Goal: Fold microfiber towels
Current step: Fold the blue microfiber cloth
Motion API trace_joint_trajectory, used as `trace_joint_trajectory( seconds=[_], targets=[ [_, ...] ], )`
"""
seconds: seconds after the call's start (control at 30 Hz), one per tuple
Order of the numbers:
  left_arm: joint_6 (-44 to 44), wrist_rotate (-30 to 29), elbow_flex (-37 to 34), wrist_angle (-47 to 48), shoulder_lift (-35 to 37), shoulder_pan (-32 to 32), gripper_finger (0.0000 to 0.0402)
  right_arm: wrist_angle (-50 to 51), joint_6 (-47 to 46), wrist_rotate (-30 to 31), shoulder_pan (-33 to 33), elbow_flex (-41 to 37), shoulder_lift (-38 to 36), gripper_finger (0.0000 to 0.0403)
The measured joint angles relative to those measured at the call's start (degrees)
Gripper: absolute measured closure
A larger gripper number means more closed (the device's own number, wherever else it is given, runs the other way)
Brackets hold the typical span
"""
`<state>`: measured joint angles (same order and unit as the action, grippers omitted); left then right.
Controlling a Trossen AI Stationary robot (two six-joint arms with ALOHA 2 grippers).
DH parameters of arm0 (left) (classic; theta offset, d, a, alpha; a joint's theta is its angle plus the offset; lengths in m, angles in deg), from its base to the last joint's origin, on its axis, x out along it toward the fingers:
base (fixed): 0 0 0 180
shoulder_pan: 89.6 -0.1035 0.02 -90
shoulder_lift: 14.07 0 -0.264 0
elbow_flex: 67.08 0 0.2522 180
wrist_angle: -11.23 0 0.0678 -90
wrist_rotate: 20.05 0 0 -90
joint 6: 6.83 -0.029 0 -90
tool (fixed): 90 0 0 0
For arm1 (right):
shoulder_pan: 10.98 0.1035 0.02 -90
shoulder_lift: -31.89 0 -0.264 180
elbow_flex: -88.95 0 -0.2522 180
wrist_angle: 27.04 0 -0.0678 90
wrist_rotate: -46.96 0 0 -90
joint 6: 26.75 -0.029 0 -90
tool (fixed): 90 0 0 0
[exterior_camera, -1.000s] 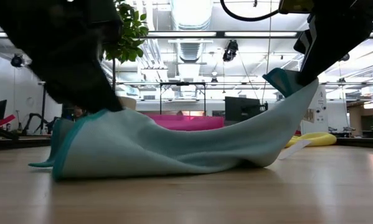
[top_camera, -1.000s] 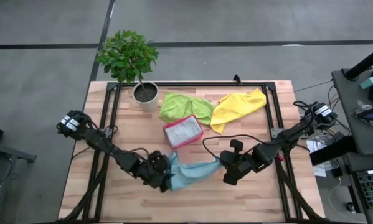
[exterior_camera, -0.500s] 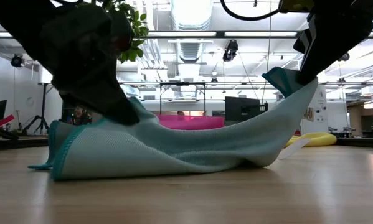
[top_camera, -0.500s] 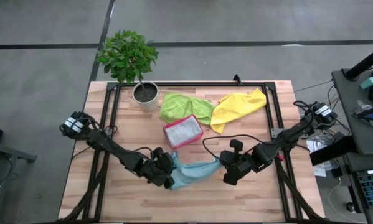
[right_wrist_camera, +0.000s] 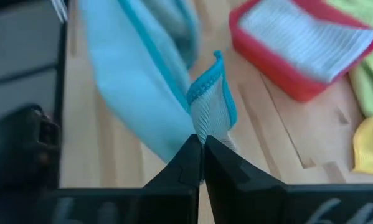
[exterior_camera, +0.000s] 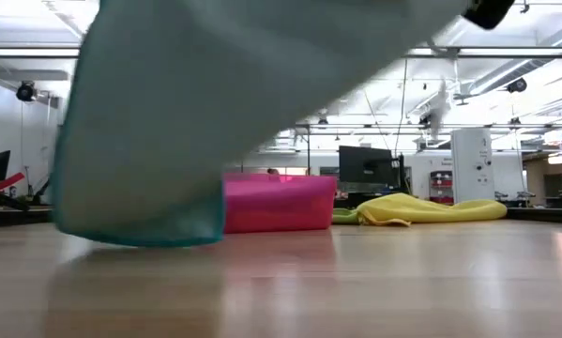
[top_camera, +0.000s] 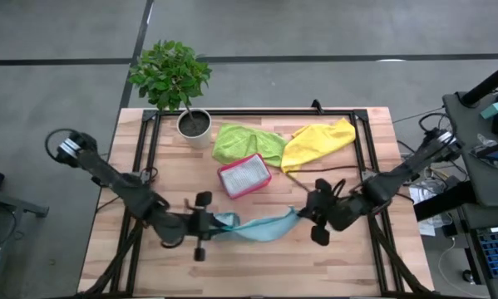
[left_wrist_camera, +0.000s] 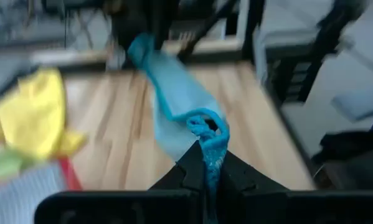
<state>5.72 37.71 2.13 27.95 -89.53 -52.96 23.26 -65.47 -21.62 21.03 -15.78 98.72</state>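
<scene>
We see the teal towel (top_camera: pixel 257 226) stretched between the left hand (top_camera: pixel 214 223) and right hand (top_camera: pixel 301 213) — each clenched on an end (sagging mid-span) — above the bench (top_camera: pixel 348 266).

We see the teal-blue towel (top_camera: pixel 257 226) stretched in a sagging band near the table's front edge, lifted at both ends, its darker teal hem (right_wrist_camera: pixel 215 79) bunched at each end. In the low view it hangs close before the lens. The lime green towel (top_camera: pixel 247 141) and yellow towel (top_camera: pixel 318 143) lie crumpled, touching, farther back.
</scene>
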Motion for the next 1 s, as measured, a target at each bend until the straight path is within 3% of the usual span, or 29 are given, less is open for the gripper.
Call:
trace_joint_trajectory(
  seconds=[0.13,0.3,0.6,1.0],
  targets=[
    [-4.1,-1.28,-0.45,-3.08,4.17,0.87,0.0401,-0.74,-2.29,4.31,0.02,0.11,-3.84,0.0394],
    [-3.85,-1.32,-2.54,-1.86,4.09,0.87,0.0401,-0.78,-3.51,7.74,0.37,-0.44,-5.19,0.0394],
    [5.89,-1.16,-6.4,-1.45,-0.53,0.98,0.0401,-0.79,-2.97,12.69,0.5,-1.15,-0.03,0.0394],
    [6.25,-4.75,-6.15,-1.69,1.04,0.96,0.0401,-0.91,-0.21,12.76,1.59,0.54,-0.87,0.0394]
  ],
)
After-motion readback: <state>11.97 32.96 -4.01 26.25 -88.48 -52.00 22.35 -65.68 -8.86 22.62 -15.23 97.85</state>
